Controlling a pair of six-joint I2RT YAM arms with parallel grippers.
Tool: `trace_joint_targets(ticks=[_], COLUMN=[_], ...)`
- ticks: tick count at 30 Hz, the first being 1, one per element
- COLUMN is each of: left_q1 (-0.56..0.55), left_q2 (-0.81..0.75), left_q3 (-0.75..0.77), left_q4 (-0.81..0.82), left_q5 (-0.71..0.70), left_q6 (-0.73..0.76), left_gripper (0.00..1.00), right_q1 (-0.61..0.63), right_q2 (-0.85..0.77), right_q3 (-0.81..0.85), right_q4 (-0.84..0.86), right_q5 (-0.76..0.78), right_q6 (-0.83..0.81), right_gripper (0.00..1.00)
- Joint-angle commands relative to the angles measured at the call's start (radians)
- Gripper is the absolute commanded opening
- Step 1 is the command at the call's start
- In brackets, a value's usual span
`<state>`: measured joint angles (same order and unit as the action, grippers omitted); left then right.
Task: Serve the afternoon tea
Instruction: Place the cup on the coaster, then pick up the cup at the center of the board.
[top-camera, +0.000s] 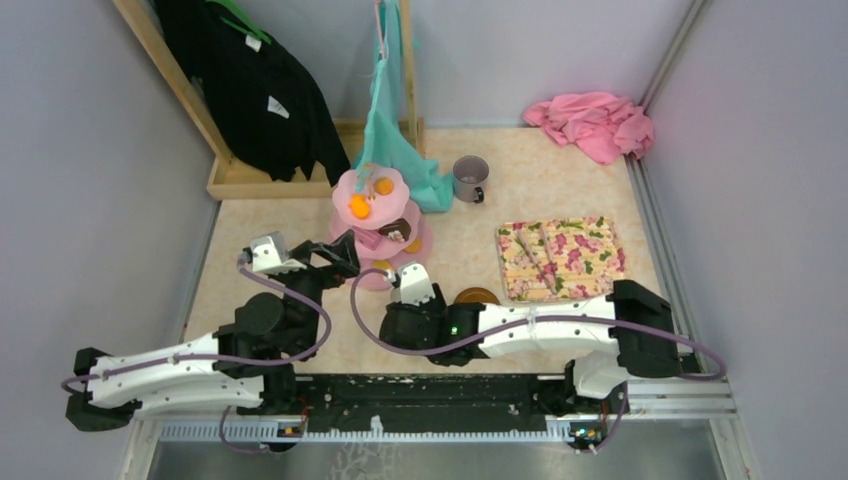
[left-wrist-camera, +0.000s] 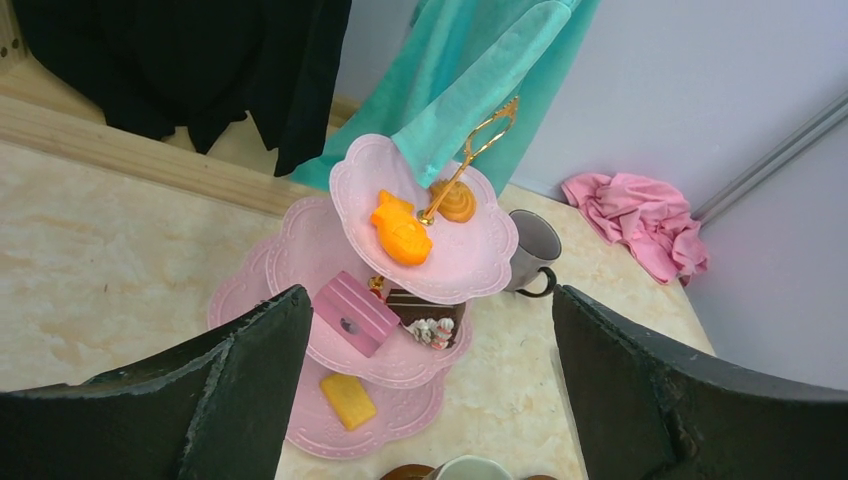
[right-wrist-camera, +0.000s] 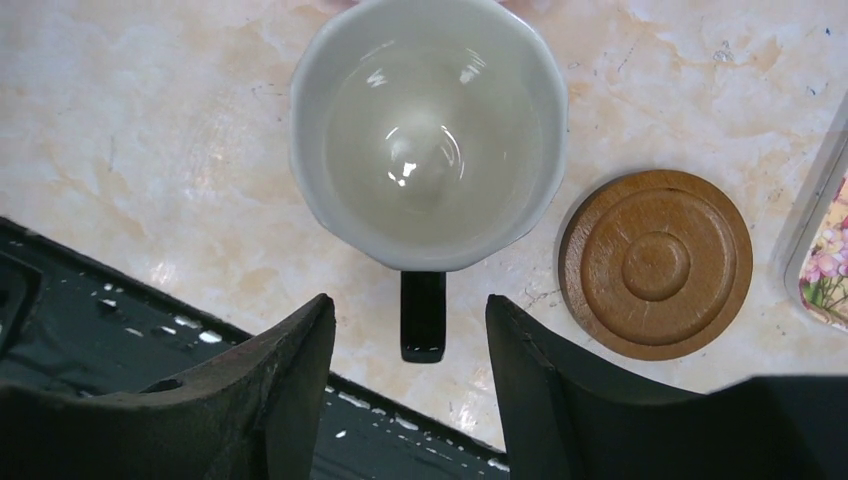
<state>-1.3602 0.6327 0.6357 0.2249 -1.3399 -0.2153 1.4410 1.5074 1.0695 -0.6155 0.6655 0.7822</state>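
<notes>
In the top view the pink three-tier scalloped stand (top-camera: 398, 200) stands at centre, the grey mug (top-camera: 470, 178) to its right, the crumpled pink cloth (top-camera: 595, 125) upper right. In the right wrist view the round brown wooden disc (right-wrist-camera: 655, 263) lies just lower right of the black-handled white mug (right-wrist-camera: 428, 130).

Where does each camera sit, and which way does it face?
Top external: above and behind the arms, looking down on the table; both arms show.
Left wrist: on the left arm, aimed forward-down at the pink stand; open left hand frames it.
Right wrist: on the right arm, aimed straight down at the white mug and a brown disc; right hand straddles the handle.
Shared: top and left wrist both show the stand and grey mug.
</notes>
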Motion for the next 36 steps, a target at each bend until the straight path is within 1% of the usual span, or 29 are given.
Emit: trace_joint_targets(ticks=[1,7,11,13,15,18,22,24,25,28,32,36], left_q1=[0.006,0.006,0.005,0.006,0.006,0.006,0.006,0.008,0.009,0.012,0.017,0.025], left_q2=[-0.020,-0.036,-0.046,-0.047,-0.047,-0.044,-0.040,-0.036,-0.035,-0.028,-0.010,0.016], left_q3=[0.022,0.031,0.048,0.048,0.045,0.040,0.028,0.022,0.020,0.009,-0.010,-0.027], left_q4=[-0.064,-0.158,-0.253,-0.268,-0.270,-0.271,-0.259,-0.249,-0.243,-0.222,-0.165,-0.107], left_q5=[-0.010,-0.020,-0.022,-0.022,-0.022,-0.025,-0.031,-0.033,-0.031,-0.022,-0.002,0.019], left_q6=[-0.034,-0.102,-0.182,-0.193,-0.196,-0.205,-0.218,-0.216,-0.218,-0.220,-0.203,-0.191], left_gripper=[0.95,0.98,0.99,0.99,0.99,0.99,0.99,0.99,0.99,0.99,0.99,0.99], right_q1=[0.029,0.035,0.034,0.031,-0.007,-0.142,-0.387,-0.499,-0.543,-0.679,-0.787,-0.859], right_q2=[-0.085,-0.152,-0.200,-0.222,-0.242,-0.277,-0.301,-0.279,-0.259,-0.173,-0.037,0.097], right_q3=[0.071,0.069,0.080,0.092,0.098,0.065,-0.006,-0.007,-0.002,0.051,0.147,0.258], right_q4=[-0.027,-0.078,-0.136,-0.174,-0.187,-0.112,0.095,0.157,0.183,0.221,0.245,0.241], right_q5=[0.063,0.110,0.166,0.222,0.248,0.207,0.039,-0.036,-0.049,-0.118,-0.194,-0.234], right_q6=[0.032,0.055,0.058,0.058,0.024,-0.094,-0.278,-0.353,-0.390,-0.480,-0.580,-0.619], right_gripper=[0.58,0.60,0.66,0.70,0.72,0.72,0.70,0.69,0.69,0.69,0.69,0.70])
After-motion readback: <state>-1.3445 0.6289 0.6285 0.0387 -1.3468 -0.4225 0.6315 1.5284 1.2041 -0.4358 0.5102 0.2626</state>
